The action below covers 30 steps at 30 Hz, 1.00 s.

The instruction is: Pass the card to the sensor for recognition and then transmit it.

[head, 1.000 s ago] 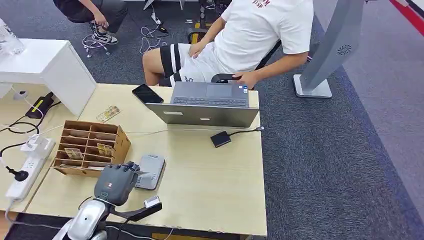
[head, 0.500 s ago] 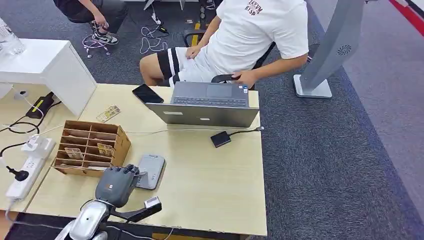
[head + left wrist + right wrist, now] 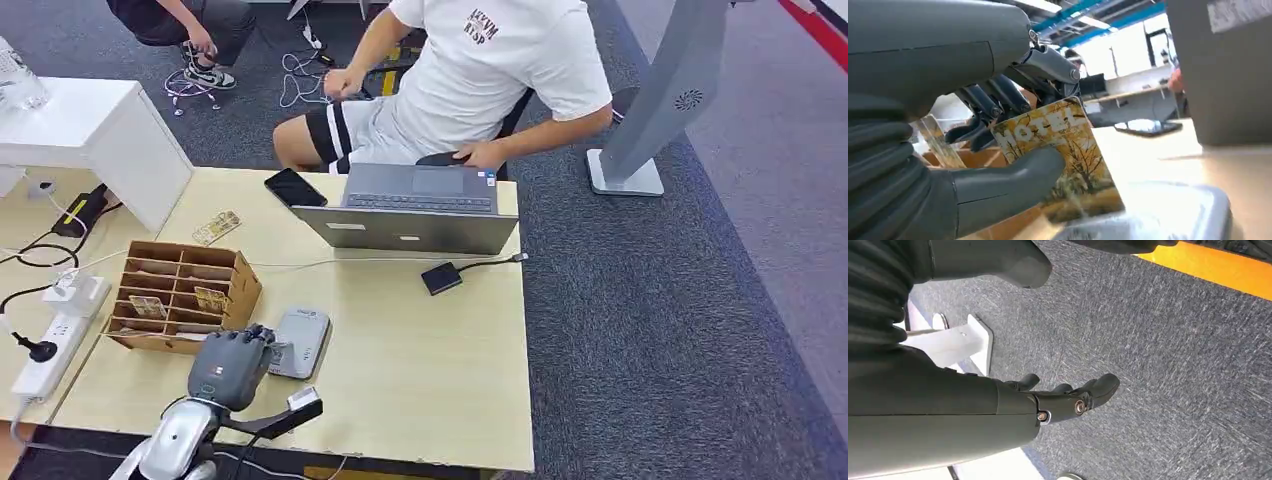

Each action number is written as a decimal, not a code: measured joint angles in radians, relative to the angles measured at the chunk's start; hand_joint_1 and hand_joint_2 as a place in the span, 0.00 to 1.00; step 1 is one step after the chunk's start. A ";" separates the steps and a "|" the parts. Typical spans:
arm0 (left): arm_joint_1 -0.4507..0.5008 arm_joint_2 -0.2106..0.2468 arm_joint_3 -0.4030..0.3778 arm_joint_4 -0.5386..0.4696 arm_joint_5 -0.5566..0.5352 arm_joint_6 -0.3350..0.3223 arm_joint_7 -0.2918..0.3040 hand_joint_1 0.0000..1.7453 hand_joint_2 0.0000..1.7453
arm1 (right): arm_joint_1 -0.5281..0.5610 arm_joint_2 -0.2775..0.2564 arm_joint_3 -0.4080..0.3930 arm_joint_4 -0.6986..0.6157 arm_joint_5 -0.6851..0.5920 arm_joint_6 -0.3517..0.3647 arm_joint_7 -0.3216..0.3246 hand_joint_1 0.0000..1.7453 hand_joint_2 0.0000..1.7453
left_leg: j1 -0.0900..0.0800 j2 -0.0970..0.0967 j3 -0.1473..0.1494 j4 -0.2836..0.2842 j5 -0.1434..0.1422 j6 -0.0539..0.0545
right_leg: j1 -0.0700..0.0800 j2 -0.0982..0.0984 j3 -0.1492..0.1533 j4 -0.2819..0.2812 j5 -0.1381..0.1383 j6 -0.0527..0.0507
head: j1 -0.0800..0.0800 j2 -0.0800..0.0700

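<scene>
My left hand (image 3: 230,367) hovers at the near left of the wooden table, its fingers at the left edge of the grey card sensor (image 3: 301,340). It pinches a yellow card (image 3: 1063,155) printed with trees and the word MOTEL between thumb and fingers. In the left wrist view that card's lower edge meets the sensor's grey top (image 3: 1168,220). My right hand (image 3: 1063,400) hangs over grey carpet, fingers apart and holding nothing.
A wooden card rack (image 3: 182,295) with several cards stands left of the sensor. Another card (image 3: 216,227) lies behind it. A laptop (image 3: 415,208), phone (image 3: 295,187) and small black box (image 3: 441,277) sit farther back. A seated person (image 3: 470,80) faces the table. A power strip (image 3: 55,340) lies left.
My left hand has crept slightly toward the sensor and lowered. The seated person has leaned and lifted one hand off the lap.
</scene>
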 joint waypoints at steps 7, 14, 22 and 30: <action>-0.020 -0.008 0.013 -0.074 -0.031 0.115 0.000 1.00 1.00 | 0.000 0.000 0.000 0.000 0.002 0.002 -0.005 0.00 1.00 | 0.000 0.000 0.000 0.000 0.000 0.000 | 0.000 0.000 0.000 0.000 0.000 0.000 | 0.000 0.000; -0.151 0.006 0.088 -0.097 0.005 0.172 -0.030 1.00 1.00 | 0.000 0.000 0.020 0.000 0.020 0.005 -0.021 0.00 1.00 | 0.001 -0.001 0.000 0.000 0.002 -0.001 | 0.000 -0.001 0.000 0.001 0.001 -0.001 | 0.000 0.000; -0.225 0.018 0.118 -0.090 0.002 0.178 -0.040 1.00 1.00 | 0.000 0.000 0.026 0.000 0.023 0.012 -0.024 0.00 1.00 | 0.001 -0.001 -0.002 0.000 0.002 -0.001 | 0.000 -0.001 -0.002 0.001 0.001 -0.001 | 0.000 0.000; -0.556 0.039 0.122 0.154 -0.016 0.102 -0.038 1.00 1.00 | -0.011 -0.009 0.050 0.000 0.032 0.039 -0.037 0.00 1.00 | 0.001 -0.002 -0.003 0.000 0.006 -0.003 | 0.000 -0.001 -0.004 0.002 0.005 -0.002 | 0.000 0.000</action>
